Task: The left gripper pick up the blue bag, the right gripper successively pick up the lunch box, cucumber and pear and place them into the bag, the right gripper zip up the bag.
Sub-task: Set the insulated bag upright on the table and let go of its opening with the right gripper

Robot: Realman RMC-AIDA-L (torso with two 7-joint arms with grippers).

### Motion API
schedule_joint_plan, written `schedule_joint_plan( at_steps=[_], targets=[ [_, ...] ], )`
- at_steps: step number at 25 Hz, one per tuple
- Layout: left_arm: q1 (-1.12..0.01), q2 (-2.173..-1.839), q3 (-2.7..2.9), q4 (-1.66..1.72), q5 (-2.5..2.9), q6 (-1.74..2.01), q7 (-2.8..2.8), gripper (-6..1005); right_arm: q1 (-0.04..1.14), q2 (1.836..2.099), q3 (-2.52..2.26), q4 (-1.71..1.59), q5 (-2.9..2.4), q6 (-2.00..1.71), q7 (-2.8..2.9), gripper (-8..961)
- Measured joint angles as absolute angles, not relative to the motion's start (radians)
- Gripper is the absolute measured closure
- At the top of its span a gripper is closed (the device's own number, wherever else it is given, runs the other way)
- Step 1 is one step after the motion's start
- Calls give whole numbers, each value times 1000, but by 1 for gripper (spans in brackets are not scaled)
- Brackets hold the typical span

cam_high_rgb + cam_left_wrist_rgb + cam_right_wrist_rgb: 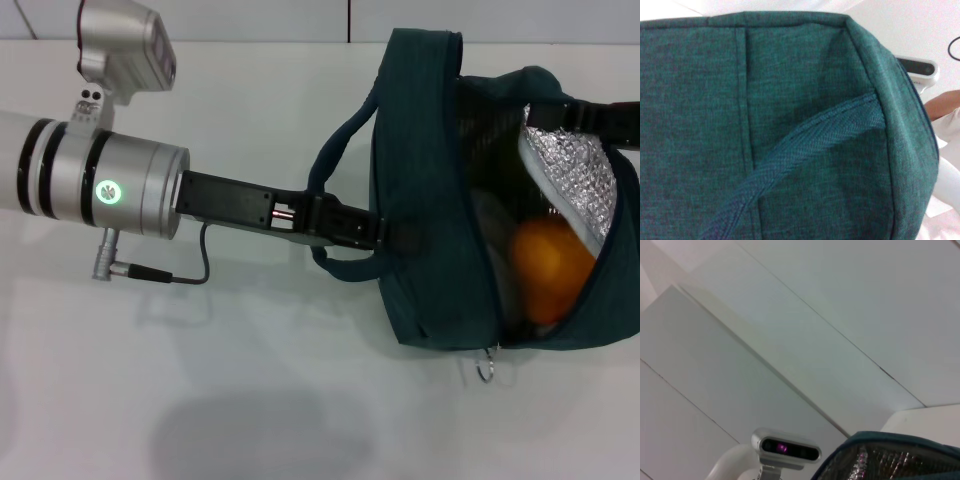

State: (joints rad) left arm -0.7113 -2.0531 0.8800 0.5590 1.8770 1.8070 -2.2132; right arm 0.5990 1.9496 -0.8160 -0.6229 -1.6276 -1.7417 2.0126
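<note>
Bag (430, 200) first: the dark teal thing hangs over the white table (250, 400), off to the right of the head view, its mouth gaping toward the right. Silver foil lining (570, 180) shows along the open flap, and deep inside sits the pear (548, 270), orange and round, low in the hollow. Behind it something pale and greyish can be made out, but I cannot say what it is. The ring zip pull (487, 368) dangles from the bottom corner of the bag, just above the tabletop.

The left gripper (385, 232) reaches in from the left on its long silver arm, a green light glowing on the wrist. Its black fingers are slightly open at the nearer handle (345, 262) of the bag, right against the fabric side; the other handle (345, 140) loops free above. From the left wrist view, teal cloth (765, 100) fills nearly everything, with the woven strap (805, 145) running across it.

The right gripper shows at the top right of the head view. Its wrist camera looks up past the bag's rim (890, 440) and a bit of foil (880, 462) toward a pale panelled wall, with the left arm's wrist camera (786, 447) low in the picture.
</note>
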Motion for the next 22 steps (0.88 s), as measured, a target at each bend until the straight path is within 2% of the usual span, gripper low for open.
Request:
schedule_joint_plan(
  at_steps=[3,10,15,22],
  targets=[
    [-712,-2056,880,556,1867,1808,-2211,597,595,1950,-817,-622,-1630,-1742,2012,942],
    [-713,-2059,879,557,1844,1819,-2210,563,590,1951,-818,-620,-1631,-1758,2015,942],
    [-718,-2080,888,556,1860,1784,-2209,539,589,1955,-818,-620,-1631,-1759,2015,942],
    [-716,-2085,901,544,1875,1712,-2209,547,590,1953,-818,-620,-1631,-1753,2015,941]
  ],
)
